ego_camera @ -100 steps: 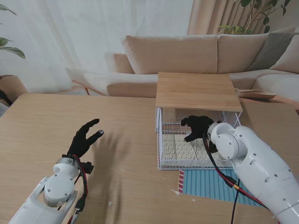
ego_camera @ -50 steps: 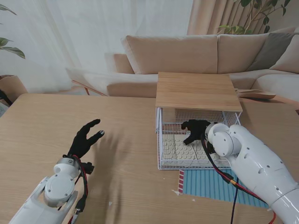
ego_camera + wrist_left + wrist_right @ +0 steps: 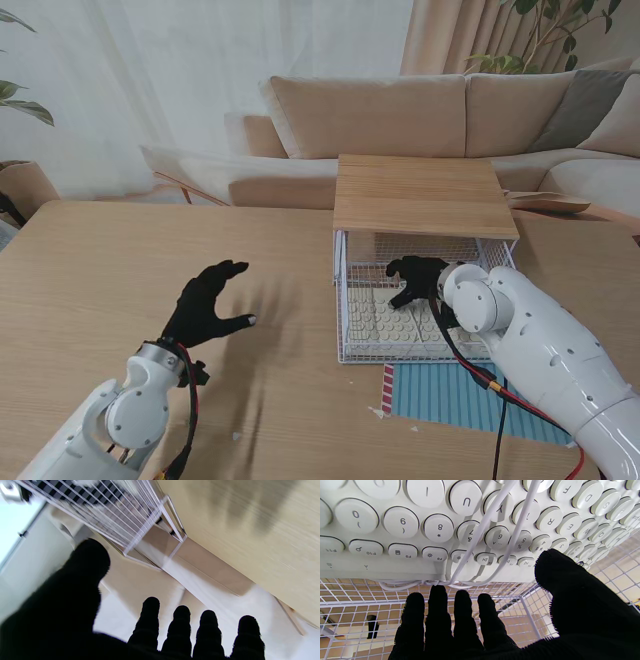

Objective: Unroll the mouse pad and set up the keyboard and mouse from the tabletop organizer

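The keyboard (image 3: 392, 318) is shown lying flat on the floor of the wire organizer (image 3: 344, 300), beneath its wooden top (image 3: 420, 195), with its long axis running left to right across the stand view. Its white cable (image 3: 480, 533) is seen draped over the key rows in the right wrist view. The right hand (image 3: 418, 278) is placed inside the cage, directly over the keyboard's farther half, toward 10 o'clock from the forearm; its fingers (image 3: 437, 620) are spread and reach past the keyboard's far edge, with the thumb (image 3: 560, 580) over the top key rows, and nothing is grasped. Whether the fingertips touch the keyboard cannot be told. This hand is judged much the nearer to the keyboard, so a pull toward 6 o'clock out of the open front is probably called for.

The left hand (image 3: 207, 305) is held well apart, at about 9 o'clock from the organizer, above bare table, open with fingers (image 3: 180, 627) splayed and holding nothing. The striped mouse pad (image 3: 450, 397) is seen lying flat at 6 o'clock from the organizer, just beside its front edge. No mouse can be made out. The wooden table (image 3: 120, 270) is backed by a beige sofa (image 3: 400, 115) and curtains (image 3: 150, 80).
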Robot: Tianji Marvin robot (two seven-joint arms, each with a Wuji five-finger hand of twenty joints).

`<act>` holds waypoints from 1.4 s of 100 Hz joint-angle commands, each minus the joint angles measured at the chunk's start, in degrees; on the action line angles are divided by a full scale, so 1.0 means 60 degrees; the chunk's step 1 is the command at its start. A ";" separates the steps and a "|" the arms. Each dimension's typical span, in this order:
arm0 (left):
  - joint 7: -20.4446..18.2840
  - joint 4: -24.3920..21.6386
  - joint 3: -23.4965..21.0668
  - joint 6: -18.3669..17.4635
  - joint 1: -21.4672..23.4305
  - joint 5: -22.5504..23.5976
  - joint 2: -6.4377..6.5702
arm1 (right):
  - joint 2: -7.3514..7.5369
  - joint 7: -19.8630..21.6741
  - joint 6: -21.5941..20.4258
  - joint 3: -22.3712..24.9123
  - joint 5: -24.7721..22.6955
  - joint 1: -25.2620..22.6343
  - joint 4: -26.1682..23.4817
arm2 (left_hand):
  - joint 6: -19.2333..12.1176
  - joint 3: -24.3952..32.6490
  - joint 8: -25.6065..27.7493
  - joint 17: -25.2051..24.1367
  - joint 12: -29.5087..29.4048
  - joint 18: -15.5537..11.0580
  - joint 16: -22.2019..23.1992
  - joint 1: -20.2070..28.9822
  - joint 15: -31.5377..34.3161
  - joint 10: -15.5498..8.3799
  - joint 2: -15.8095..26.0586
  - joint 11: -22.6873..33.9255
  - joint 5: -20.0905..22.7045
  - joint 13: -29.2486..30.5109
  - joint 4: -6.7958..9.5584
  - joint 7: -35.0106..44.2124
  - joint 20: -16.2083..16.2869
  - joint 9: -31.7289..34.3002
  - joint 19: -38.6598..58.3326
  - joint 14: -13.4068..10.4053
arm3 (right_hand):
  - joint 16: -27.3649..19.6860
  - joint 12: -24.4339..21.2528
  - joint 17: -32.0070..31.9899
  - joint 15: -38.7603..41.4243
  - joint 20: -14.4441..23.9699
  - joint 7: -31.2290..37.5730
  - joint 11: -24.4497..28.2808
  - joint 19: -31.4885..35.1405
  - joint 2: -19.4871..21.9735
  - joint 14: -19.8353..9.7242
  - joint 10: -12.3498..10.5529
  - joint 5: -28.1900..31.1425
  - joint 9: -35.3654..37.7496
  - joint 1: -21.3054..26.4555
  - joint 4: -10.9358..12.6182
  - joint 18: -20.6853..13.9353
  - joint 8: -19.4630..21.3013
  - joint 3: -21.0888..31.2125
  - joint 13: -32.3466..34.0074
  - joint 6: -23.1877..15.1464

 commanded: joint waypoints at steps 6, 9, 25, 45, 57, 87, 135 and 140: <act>0.0129 -0.0192 0.0546 -0.0234 -0.0142 0.0310 -0.0030 | -0.0076 0.0143 -0.0123 0.0017 0.0106 -0.0013 0.0100 | 0.0461 0.0759 -0.0620 0.0239 -0.0019 -0.0201 0.0314 -0.0705 -0.0488 -0.0393 -0.0788 -0.0876 -0.0459 -0.0503 -0.0582 -0.1066 0.0251 -0.0592 0.0155 -0.0183 | -0.0101 -0.0059 -0.0153 -0.0061 -0.0120 -0.0093 -0.0115 -0.0183 0.0225 -0.0172 -0.0094 -0.0193 -0.0256 -0.0246 0.0266 -0.0202 -0.0146 -0.0178 -0.0250 0.0053; 0.0355 -0.0177 0.0683 -0.0317 -0.0216 0.0595 -0.0028 | -0.0079 0.0133 -0.0134 0.0027 0.0138 -0.0018 0.0127 | 0.0434 0.0918 -0.0742 0.0317 0.0206 -0.0199 0.0405 -0.0825 -0.0517 -0.0386 -0.0902 -0.0977 -0.0438 -0.0513 -0.0634 -0.1288 0.0245 -0.0666 0.0174 -0.0174 | -0.0097 -0.0053 -0.0156 -0.0052 -0.0116 -0.0092 -0.0100 -0.0186 0.0224 -0.0178 -0.0098 -0.0191 -0.0242 -0.0234 0.0267 -0.0198 -0.0145 -0.0184 -0.0243 0.0059; 0.0756 -0.0174 0.1290 -0.0436 -0.0584 0.1005 -0.0055 | -0.0108 -0.0056 -0.0209 0.0119 0.0217 -0.0111 0.0274 | 0.0014 0.1120 -0.0924 0.0199 0.0842 -0.0239 0.0440 -0.0901 -0.0647 -0.0444 -0.1191 -0.1445 -0.0442 -0.0536 -0.0698 -0.1636 0.0239 -0.0904 0.0218 -0.0153 | -0.0084 -0.0034 -0.0134 -0.0024 -0.0090 -0.0077 -0.0055 -0.0183 0.0223 -0.0158 -0.0105 -0.0183 -0.0235 -0.0191 0.0275 -0.0206 -0.0134 -0.0196 -0.0244 0.0051; 0.0474 -0.0328 0.1811 -0.0632 -0.0810 0.1011 -0.0015 | -0.0140 -0.0231 -0.0286 0.0166 0.0301 -0.0163 0.0385 | -0.0137 0.1301 -0.0929 -0.0333 0.0831 -0.0221 0.0188 -0.1072 -0.0671 -0.0443 -0.1560 -0.1496 -0.0407 -0.0518 -0.0782 -0.1654 -0.0350 -0.0859 0.1442 -0.0141 | -0.0061 -0.0016 -0.0078 0.0031 -0.0038 -0.0038 -0.0004 -0.0132 0.0237 -0.0167 -0.0115 -0.0145 -0.0169 -0.0147 0.0283 -0.0211 -0.0116 -0.0175 -0.0185 0.0035; -0.0024 -0.0341 0.2077 -0.0744 -0.0904 0.0874 0.0065 | -0.0118 -0.0146 -0.0297 0.0165 0.0279 -0.0158 0.0381 | -0.0129 0.1282 -0.0913 -0.0300 0.0883 -0.0154 0.0172 -0.1062 -0.0687 -0.0421 -0.1667 -0.1454 -0.0418 -0.0528 -0.0776 -0.1625 -0.0695 -0.0867 0.1449 -0.0104 | -0.0052 -0.0010 -0.0077 0.0048 -0.0008 -0.0011 0.0010 -0.0097 0.0298 -0.0179 -0.0138 -0.0140 -0.0156 -0.0110 0.0286 -0.0230 -0.0103 -0.0168 -0.0168 0.0025; 0.0065 0.0183 0.3029 -0.0869 -0.1633 0.1177 0.0045 | -0.0133 -0.0119 -0.0189 0.0259 0.0401 -0.0225 0.0305 | -0.0208 0.0907 -0.1003 -0.0440 0.1259 -0.0221 -0.0244 -0.0945 -0.0841 -0.0447 -0.1561 -0.1396 -0.0428 -0.0501 -0.0631 -0.1789 -0.1308 -0.0857 0.1000 -0.0183 | -0.0045 0.0012 -0.0150 0.0058 0.0014 0.0040 0.0056 -0.0101 0.0493 -0.0164 -0.0162 -0.0132 -0.0137 -0.0066 0.0294 -0.0231 -0.0083 -0.0282 -0.0190 -0.0035; 0.0504 0.0820 0.3835 -0.0826 -0.2130 0.1028 -0.0143 | -0.0137 -0.0051 -0.0190 0.0277 0.0534 -0.0173 0.0362 | -0.0156 0.0757 -0.1039 -0.0481 0.1096 -0.0491 -0.0888 -0.1164 -0.0979 -0.0533 -0.1449 -0.1438 -0.0420 -0.0472 -0.0657 -0.1863 -0.1148 -0.0875 0.0115 -0.0520 | -0.0042 0.0013 -0.0099 0.0067 0.0039 0.0057 0.0055 -0.0113 0.0546 -0.0159 -0.0149 -0.0099 -0.0072 -0.0003 0.0330 -0.0213 -0.0093 -0.0398 -0.0133 -0.0046; 0.0508 0.0880 0.3952 -0.0783 -0.2208 0.1001 -0.0164 | -0.0140 -0.0045 -0.0182 0.0271 0.0566 -0.0160 0.0370 | -0.0154 0.0797 -0.1038 -0.0503 0.1060 -0.0468 -0.0925 -0.1095 -0.0990 -0.0514 -0.1504 -0.1457 -0.0412 -0.0475 -0.0657 -0.1860 -0.1137 -0.0867 0.0054 -0.0502 | -0.0041 0.0014 -0.0093 0.0068 0.0042 0.0071 0.0060 -0.0113 0.0544 -0.0165 -0.0146 -0.0071 -0.0049 0.0019 0.0334 -0.0214 -0.0089 -0.0395 -0.0130 -0.0057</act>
